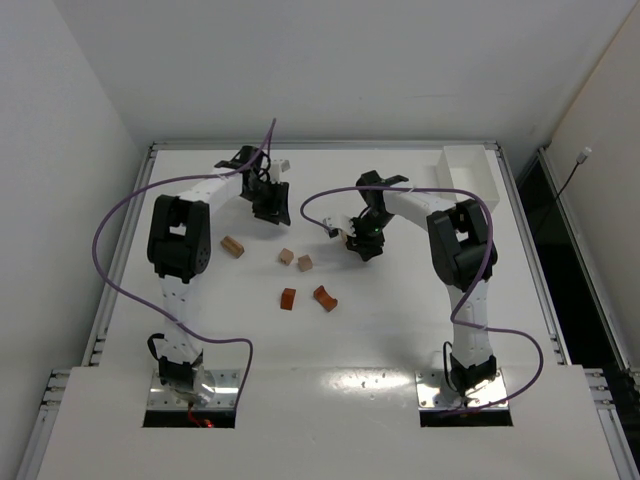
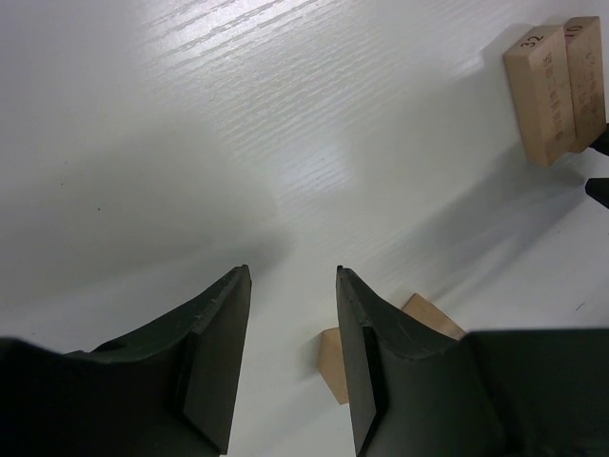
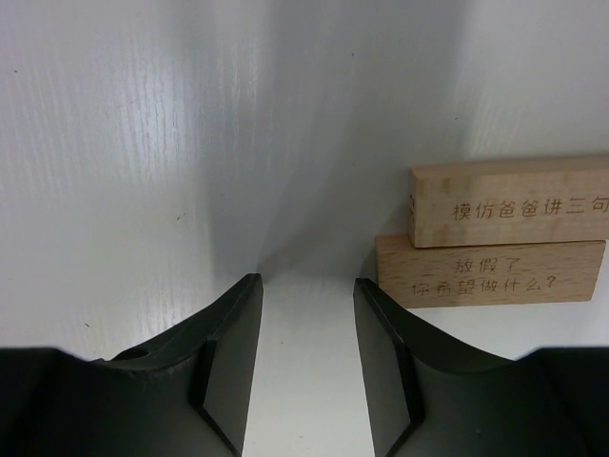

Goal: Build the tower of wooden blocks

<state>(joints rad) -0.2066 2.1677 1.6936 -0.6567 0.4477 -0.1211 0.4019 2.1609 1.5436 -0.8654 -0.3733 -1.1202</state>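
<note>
Both grippers are open and empty over the white table. My left gripper (image 1: 272, 212) (image 2: 290, 271) hovers at the back left; a pale block (image 2: 331, 367) lies half hidden behind its right finger. My right gripper (image 1: 365, 248) (image 3: 304, 279) is low over the table, just beside two pale engraved bars (image 3: 495, 238) that lie side by side, apart from the jaws. These bars also show in the left wrist view (image 2: 554, 90). Loose on the table are a tan block (image 1: 233, 246), two pale cubes (image 1: 286, 257) (image 1: 305, 263), a reddish-brown block (image 1: 288, 299) and a reddish-brown arch (image 1: 324, 298).
A white rectangular tray (image 1: 470, 170) stands at the back right corner. Purple cables loop from both arms above the table. The table's raised rim (image 1: 320, 145) runs along the back.
</note>
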